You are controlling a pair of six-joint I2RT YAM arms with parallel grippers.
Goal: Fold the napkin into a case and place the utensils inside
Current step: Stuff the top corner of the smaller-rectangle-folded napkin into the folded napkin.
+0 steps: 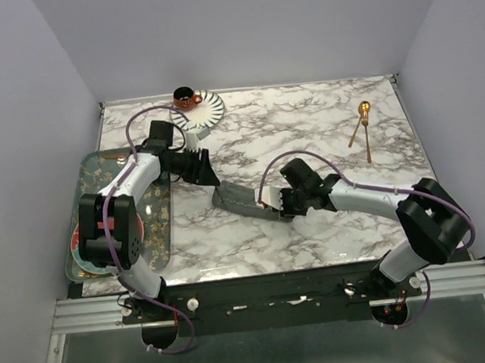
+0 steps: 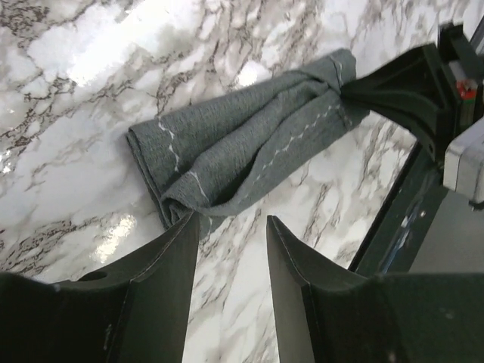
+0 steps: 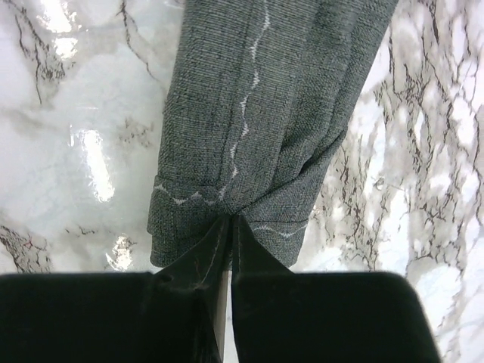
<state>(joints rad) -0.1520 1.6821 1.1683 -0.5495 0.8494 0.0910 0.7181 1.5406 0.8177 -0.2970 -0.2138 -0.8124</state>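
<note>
The dark grey napkin [image 1: 242, 200] lies folded into a long narrow bundle in the middle of the marble table. My right gripper [image 1: 275, 204] is shut on its near end, pinching the cloth [image 3: 249, 128] between its tips [image 3: 231, 221]. My left gripper [image 1: 211, 177] is open and empty, just off the napkin's far end [image 2: 227, 151], its fingertips [image 2: 190, 223] well above the cloth's edge. Two gold-copper utensils [image 1: 364, 128] lie crossed at the far right of the table.
An orange cup [image 1: 187, 96] stands on a black-and-white striped saucer [image 1: 206, 110] at the back. A glass tray [image 1: 156, 214] with a plate [image 1: 80, 247] sits at the left edge under my left arm.
</note>
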